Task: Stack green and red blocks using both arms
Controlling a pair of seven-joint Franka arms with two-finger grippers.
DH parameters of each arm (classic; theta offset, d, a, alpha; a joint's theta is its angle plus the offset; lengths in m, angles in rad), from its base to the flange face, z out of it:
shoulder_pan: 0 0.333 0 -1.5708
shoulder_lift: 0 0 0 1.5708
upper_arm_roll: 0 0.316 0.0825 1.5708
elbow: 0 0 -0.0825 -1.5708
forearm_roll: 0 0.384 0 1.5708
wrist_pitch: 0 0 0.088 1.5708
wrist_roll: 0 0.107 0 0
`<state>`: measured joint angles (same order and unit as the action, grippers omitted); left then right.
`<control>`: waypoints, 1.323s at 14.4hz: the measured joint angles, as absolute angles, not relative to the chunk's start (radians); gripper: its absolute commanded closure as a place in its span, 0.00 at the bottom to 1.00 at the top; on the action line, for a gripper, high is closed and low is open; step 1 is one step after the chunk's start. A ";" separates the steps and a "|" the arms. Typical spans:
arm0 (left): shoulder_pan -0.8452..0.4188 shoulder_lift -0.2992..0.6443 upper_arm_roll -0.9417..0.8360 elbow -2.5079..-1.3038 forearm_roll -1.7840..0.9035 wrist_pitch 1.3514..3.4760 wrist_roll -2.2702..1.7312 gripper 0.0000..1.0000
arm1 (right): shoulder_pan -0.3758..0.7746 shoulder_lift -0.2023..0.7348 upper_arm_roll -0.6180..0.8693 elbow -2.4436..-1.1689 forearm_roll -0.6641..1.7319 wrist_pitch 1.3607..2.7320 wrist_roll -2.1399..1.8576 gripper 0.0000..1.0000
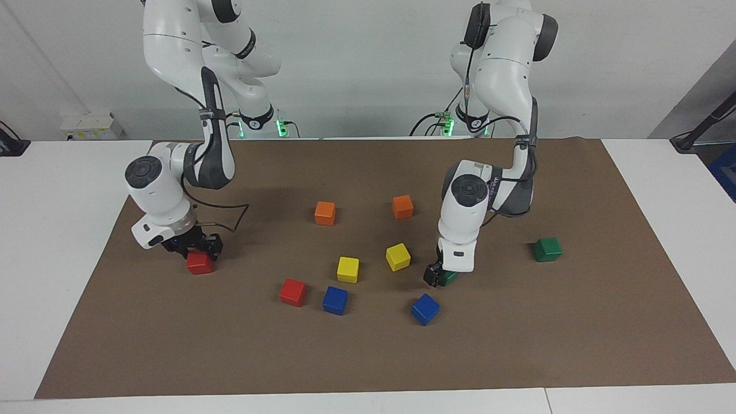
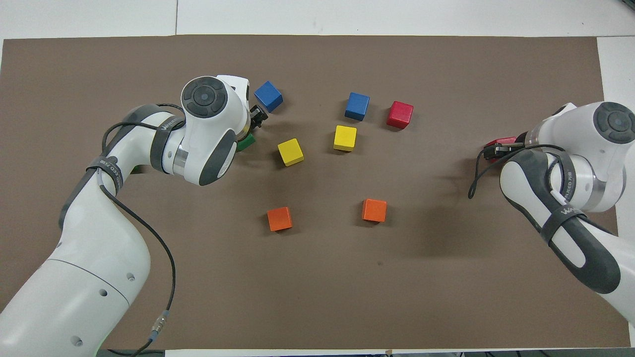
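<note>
My right gripper [image 1: 197, 255] is down at a red block [image 1: 201, 264] that sits on the brown mat toward the right arm's end. In the overhead view this gripper [image 2: 501, 147] partly covers that red block [image 2: 505, 142]. My left gripper [image 1: 440, 276] is down at a green block [image 1: 450, 278], of which only a corner shows under the wrist. In the overhead view the same gripper [image 2: 249, 133] hides most of this green block [image 2: 246, 143]. A second red block [image 1: 292, 292] [image 2: 400, 114] lies free mid-mat. A second green block [image 1: 547, 249] lies free toward the left arm's end.
Two blue cubes [image 1: 335, 300] [image 1: 425, 309], two yellow cubes [image 1: 348, 269] [image 1: 398, 256] and two orange cubes [image 1: 325, 213] [image 1: 402, 206] lie scattered mid-mat between the grippers. The brown mat [image 1: 368, 356] covers a white table.
</note>
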<state>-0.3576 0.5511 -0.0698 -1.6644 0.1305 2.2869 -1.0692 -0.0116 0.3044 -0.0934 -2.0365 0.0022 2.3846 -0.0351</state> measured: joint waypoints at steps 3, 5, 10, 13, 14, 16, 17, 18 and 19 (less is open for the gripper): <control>-0.359 0.542 -0.060 -1.696 0.131 2.313 -1.072 1.00 | -0.007 0.303 -0.090 -1.985 0.002 2.325 -0.035 0.00; -0.358 0.528 -0.055 -1.698 0.131 2.308 -1.073 1.00 | 0.004 0.300 -0.086 -1.896 0.002 2.204 -0.026 0.00; -0.262 0.470 -0.040 -1.613 0.128 2.061 -0.740 1.00 | 0.148 0.306 -0.082 -1.676 0.001 1.996 0.254 0.00; -0.090 0.349 -0.037 -1.673 0.080 1.990 -0.363 1.00 | 0.244 0.344 -0.079 -1.655 0.001 2.000 0.436 0.00; -0.042 0.316 -0.037 -1.698 0.075 1.971 -0.254 1.00 | 0.269 0.365 -0.079 -1.642 0.001 2.004 0.479 0.00; 0.017 0.281 -0.037 -1.734 0.072 1.962 -0.097 1.00 | 0.300 0.420 -0.078 -1.597 0.001 2.009 0.541 0.00; 0.036 0.277 -0.037 -1.748 0.071 1.964 -0.045 1.00 | 0.309 0.452 -0.078 -1.567 0.001 2.013 0.561 0.00; 0.049 0.277 -0.037 -1.760 0.070 1.968 -0.008 1.00 | 0.318 0.485 -0.078 -1.536 0.001 2.023 0.578 0.00; 0.055 0.277 -0.038 -1.772 0.065 1.976 0.010 1.00 | 0.327 0.515 -0.078 -1.509 0.001 2.030 0.593 0.00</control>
<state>0.0550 0.2771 -0.0377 -1.7722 0.0646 1.9755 0.0102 0.3267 0.5152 -0.0779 -1.5090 0.0010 2.0304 0.5934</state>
